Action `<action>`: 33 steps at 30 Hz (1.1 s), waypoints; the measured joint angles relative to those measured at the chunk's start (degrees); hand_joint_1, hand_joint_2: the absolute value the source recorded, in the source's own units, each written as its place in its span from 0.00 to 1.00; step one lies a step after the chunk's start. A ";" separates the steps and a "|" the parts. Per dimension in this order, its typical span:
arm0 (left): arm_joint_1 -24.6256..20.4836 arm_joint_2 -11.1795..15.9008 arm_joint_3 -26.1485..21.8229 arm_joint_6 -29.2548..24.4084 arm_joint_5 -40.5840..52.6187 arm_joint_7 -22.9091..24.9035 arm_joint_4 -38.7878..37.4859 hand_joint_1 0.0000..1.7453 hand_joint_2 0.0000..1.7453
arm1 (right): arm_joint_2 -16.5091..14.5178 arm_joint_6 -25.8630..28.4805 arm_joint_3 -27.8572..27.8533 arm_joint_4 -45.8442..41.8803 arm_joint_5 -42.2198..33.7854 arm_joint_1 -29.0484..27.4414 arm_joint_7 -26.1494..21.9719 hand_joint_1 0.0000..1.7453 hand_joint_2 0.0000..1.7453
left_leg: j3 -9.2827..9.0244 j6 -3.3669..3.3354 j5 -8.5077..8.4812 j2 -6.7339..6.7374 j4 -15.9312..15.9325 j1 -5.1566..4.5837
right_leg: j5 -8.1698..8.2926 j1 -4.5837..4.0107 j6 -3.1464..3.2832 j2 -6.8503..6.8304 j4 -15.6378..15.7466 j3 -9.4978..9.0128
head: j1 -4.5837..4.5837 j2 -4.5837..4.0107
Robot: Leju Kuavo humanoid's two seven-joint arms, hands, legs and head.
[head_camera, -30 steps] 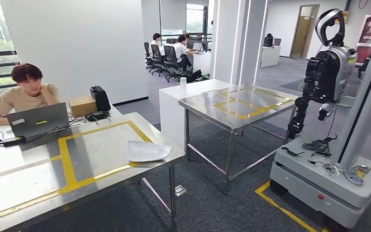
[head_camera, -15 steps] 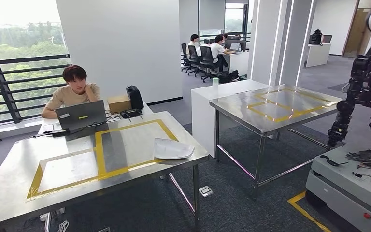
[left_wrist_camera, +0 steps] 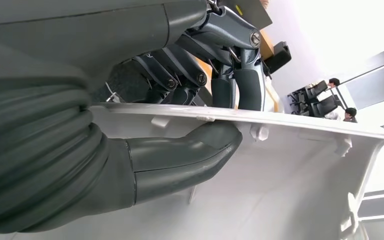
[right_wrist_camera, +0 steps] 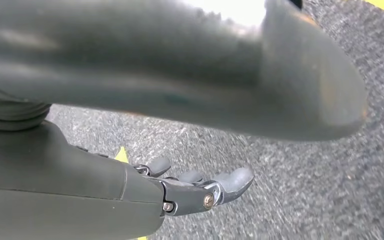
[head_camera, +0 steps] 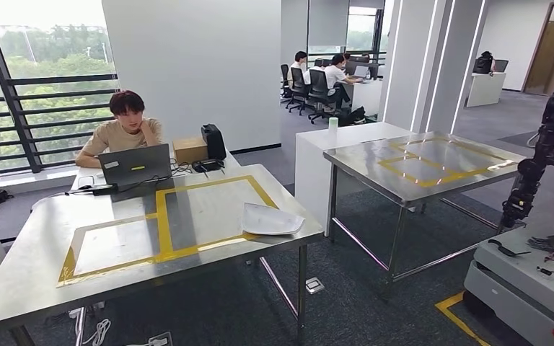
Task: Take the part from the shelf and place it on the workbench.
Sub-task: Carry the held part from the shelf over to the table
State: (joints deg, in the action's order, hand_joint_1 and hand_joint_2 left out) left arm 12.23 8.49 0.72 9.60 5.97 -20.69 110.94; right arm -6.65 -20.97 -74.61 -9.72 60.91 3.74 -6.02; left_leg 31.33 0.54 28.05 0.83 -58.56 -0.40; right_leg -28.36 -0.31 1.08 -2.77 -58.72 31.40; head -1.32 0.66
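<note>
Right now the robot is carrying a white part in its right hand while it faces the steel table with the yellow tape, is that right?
Not quite: the white part is in the left hand, not the right. The left wrist view shows its thumb and fingers gripping the part's edge. The right hand holds nothing, over grey carpet. The steel table with yellow tape is indeed ahead.

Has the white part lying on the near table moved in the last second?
No. The white part sits at the same corner of the yellow tape; only the camera turned.
</note>
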 joint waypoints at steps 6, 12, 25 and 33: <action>-0.05 -0.01 -0.02 0.54 -0.34 -0.49 -0.07 1.00 1.00 | 0.03 0.01 -0.32 -0.05 -0.21 -0.04 -0.60 0.00 0.00 | 0.42 -0.84 0.20 0.00 -0.26 -0.33 | 0.35 0.35 -0.80 -0.08 0.42 -0.17 | -0.02 0.00; 0.06 -0.02 -0.11 0.61 -0.52 -0.98 0.38 1.00 1.00 | 0.14 0.01 -0.36 -0.07 -0.28 -0.07 -0.94 0.00 0.00 | -0.46 -2.30 -1.21 -0.35 2.09 0.53 | -4.19 0.60 -2.09 2.07 -7.04 3.23 | -0.01 0.00; -0.39 -2.19 0.25 1.18 1.83 -1.25 0.34 1.00 1.00 | -0.04 0.02 -1.28 -0.05 -1.23 -0.42 -0.87 0.00 0.00 | 0.66 1.76 2.12 -1.42 -1.94 1.63 | -0.97 1.89 -0.71 2.93 -1.49 0.85 | -0.11 0.00; -1.68 -4.20 0.55 1.84 3.25 0.03 -0.05 1.00 1.00 | -0.04 0.01 -1.46 -0.05 -1.31 -0.50 -0.48 0.00 0.00 | 7.48 0.53 0.61 -1.01 -9.95 1.02 | -3.08 1.13 0.36 2.79 -1.39 -1.76 | -0.13 0.00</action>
State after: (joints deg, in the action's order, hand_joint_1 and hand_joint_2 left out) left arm 10.56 4.29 1.27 11.44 9.21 -20.67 110.89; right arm -6.69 -20.96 -76.08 -9.77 59.60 3.24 -6.50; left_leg 38.82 1.07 28.66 -0.18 -68.51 0.62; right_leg -31.44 0.82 1.44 0.02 -60.11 29.65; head -1.45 0.66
